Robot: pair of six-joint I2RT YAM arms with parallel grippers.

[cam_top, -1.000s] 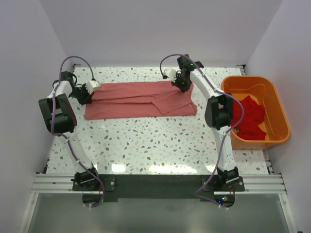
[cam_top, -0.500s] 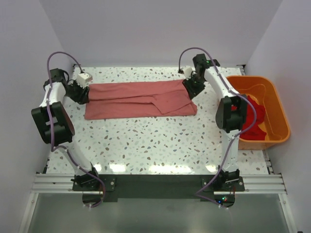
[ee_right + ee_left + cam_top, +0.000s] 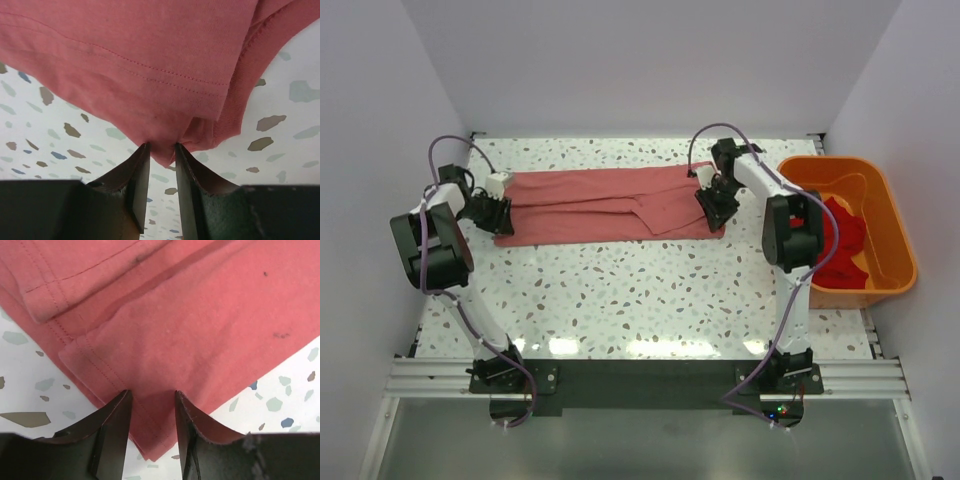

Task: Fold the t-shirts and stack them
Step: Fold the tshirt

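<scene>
since a second ago the pink shirt (image 3: 610, 205) has kept its place, while both tools have come from its far edge to its near corners. it lies on the far half of the counter (image 3: 640, 290) as a long band, already folded lengthwise; the crosswise folds look still to do. the red shirt (image 3: 840, 240) sits crumpled in the tub (image 3: 885, 215) at the right, so nothing is stacked. the left tool (image 3: 151, 397) and right tool (image 3: 161, 148) stand partly open, each straddling a cloth corner, gripping nothing.
</scene>
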